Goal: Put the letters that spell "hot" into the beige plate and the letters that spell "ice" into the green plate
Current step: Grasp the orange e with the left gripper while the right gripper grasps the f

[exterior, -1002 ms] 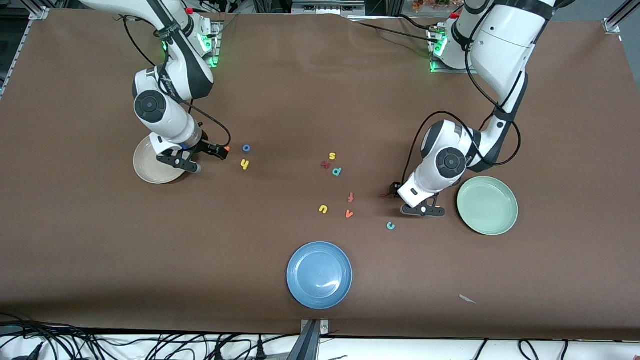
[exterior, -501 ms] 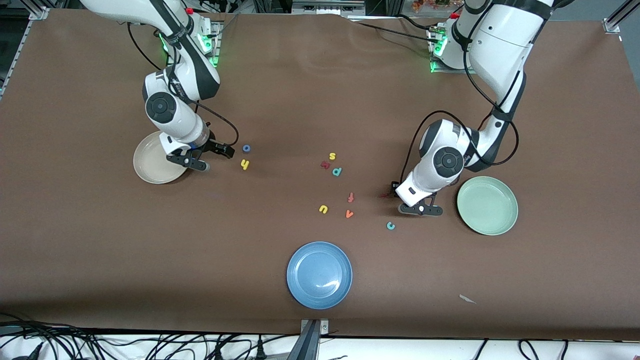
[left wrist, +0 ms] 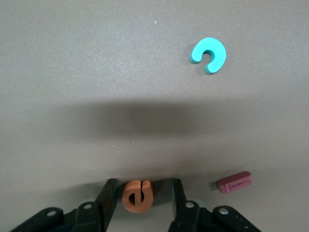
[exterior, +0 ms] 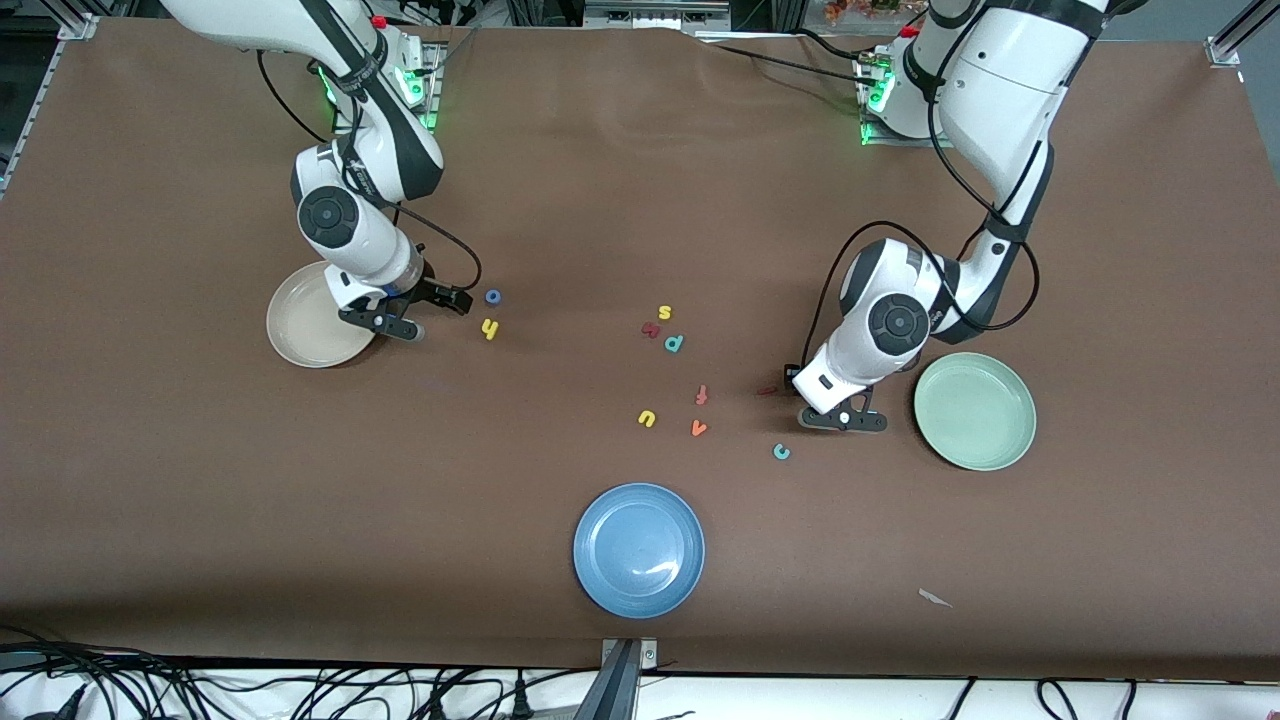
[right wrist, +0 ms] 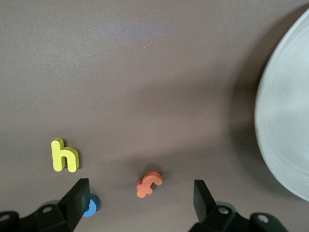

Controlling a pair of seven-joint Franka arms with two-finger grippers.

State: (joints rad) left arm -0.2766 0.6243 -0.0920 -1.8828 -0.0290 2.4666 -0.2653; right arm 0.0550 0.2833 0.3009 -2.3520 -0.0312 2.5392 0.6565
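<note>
Two hand fingers [left wrist: 109, 200] flank the orange e [left wrist: 137, 195].

Bench [exterior: 600, 180]: brown, plain.
Plates: beige plate [exterior: 300, 335] sat toward the right arm's end, green plate [exterior: 975, 411] toward the left arm's end, blue plate [exterior: 639, 549] nearest the front camera.
Letters: yellow h [exterior: 489, 328] lay just beside blue o [exterior: 493, 296]; yellow s [exterior: 664, 313], teal p [exterior: 674, 343], yellow u [exterior: 647, 418], orange v [exterior: 699, 428] and teal c [exterior: 781, 452] lay scattered mid-bench.
</note>
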